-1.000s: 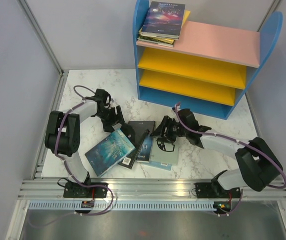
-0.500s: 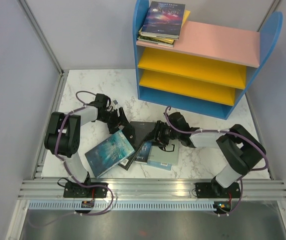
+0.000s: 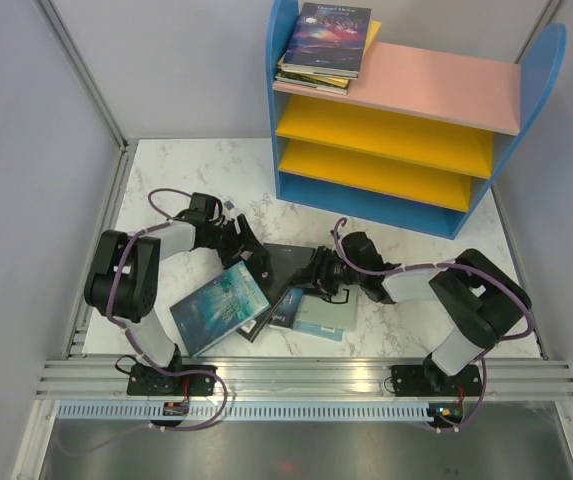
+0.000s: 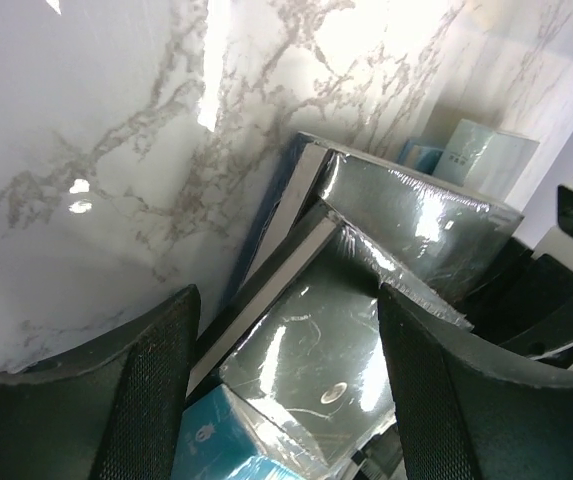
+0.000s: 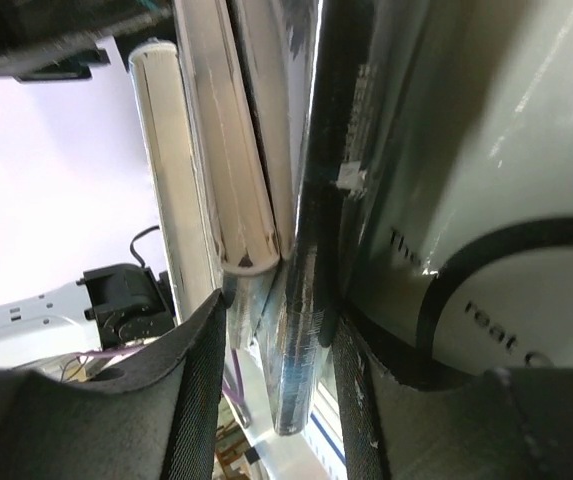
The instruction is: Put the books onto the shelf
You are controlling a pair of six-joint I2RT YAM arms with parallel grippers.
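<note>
When looking down on the marble table (image 3: 186,170), find the shelf (image 3: 446,85) at far right, with a stack of books (image 3: 326,45) lying flat on the left end of its pink top board. Near the middle, note several overlapping: teal-blue book (image 3: 218,305) left, black and dark blue books between, pale books right. See the left gripper (image 3: 239,243) over the black book's far left corner, jaws wide. See the right gripper (image 5: 276,310) at its right edge, fingers (image 5: 196,400) narrow either side; cannot tell whether pinching.
</note>
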